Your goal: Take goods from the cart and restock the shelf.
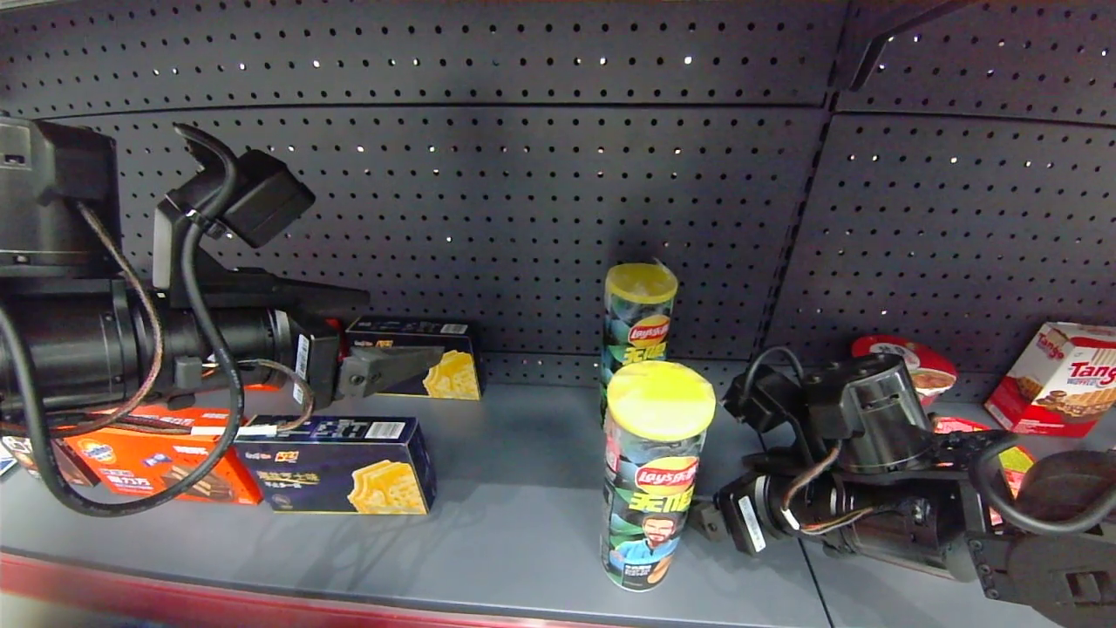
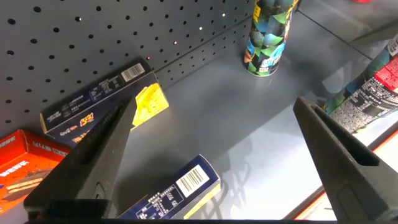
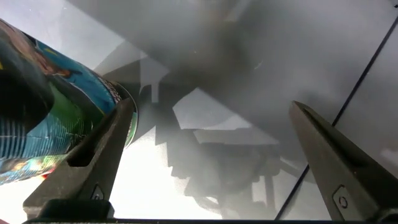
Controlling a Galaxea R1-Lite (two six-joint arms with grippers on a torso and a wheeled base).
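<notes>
The grey shelf (image 1: 514, 488) in front of me carries two upright chip cans with yellow lids: the front can (image 1: 656, 488) near the edge and the rear can (image 1: 639, 327) just behind it, by the pegboard wall (image 1: 523, 192). To my left a forward blue box (image 1: 340, 467) lies beside an orange box (image 1: 122, 471), and a rear blue box (image 1: 458, 349) sits against the back. At the far right stands a wafer box (image 1: 1059, 379).

Black arms (image 1: 131, 340) trail looped cables (image 1: 113, 511) — fingers (image 2: 93, 162) grey
</notes>
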